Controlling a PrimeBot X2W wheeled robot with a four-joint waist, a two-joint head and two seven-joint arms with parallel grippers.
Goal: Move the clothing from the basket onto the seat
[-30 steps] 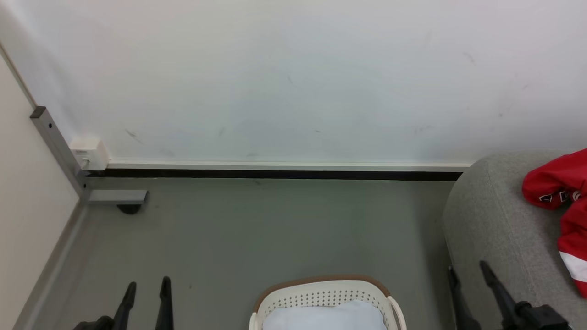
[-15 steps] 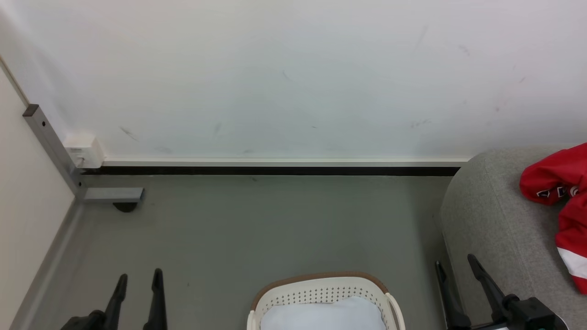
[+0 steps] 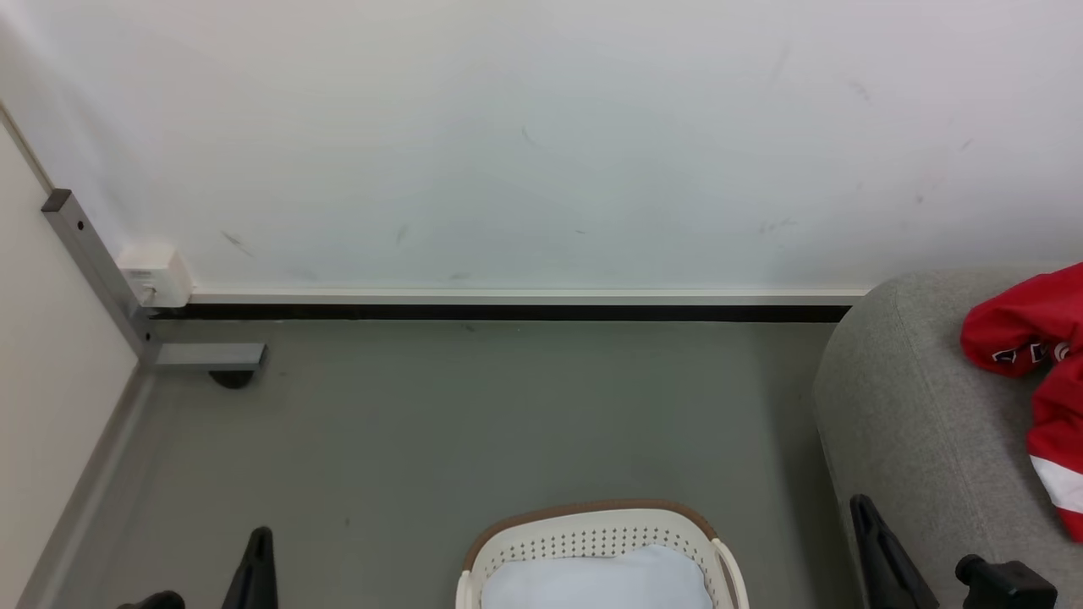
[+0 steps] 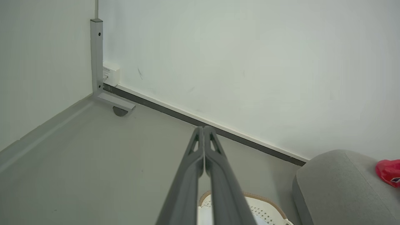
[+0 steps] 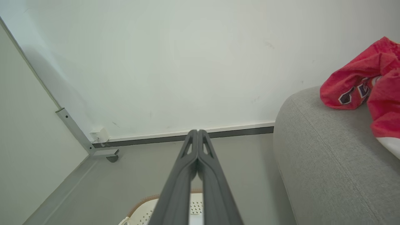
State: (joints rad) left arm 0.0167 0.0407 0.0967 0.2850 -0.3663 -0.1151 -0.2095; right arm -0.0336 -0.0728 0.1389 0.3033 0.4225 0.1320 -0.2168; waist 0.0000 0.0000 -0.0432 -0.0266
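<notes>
Red clothing [image 3: 1036,372] with white trim lies on the light-grey seat [image 3: 914,406] at the right; it also shows in the right wrist view as red clothing [image 5: 365,84] with lettering on the seat [image 5: 328,162], and in the left wrist view as red clothing [image 4: 389,168]. The cream basket [image 3: 592,541] with a brown rim stands at the bottom centre, holding a pale blue-white pad [image 3: 596,582]. My left gripper [image 3: 258,550] is shut at the lower left, fingers together in its wrist view [image 4: 203,132]. My right gripper [image 3: 867,520] is shut beside the seat, fingers together [image 5: 197,136].
A white wall with a dark skirting strip [image 3: 508,313] runs behind the grey floor [image 3: 474,423]. A grey metal post with a foot [image 3: 161,338] and a white socket box [image 3: 152,275] stand in the left corner.
Both grippers have shut: each pair of fingers stood apart before and now shows as one. The right gripper has moved slightly down; the view shifted a little.
</notes>
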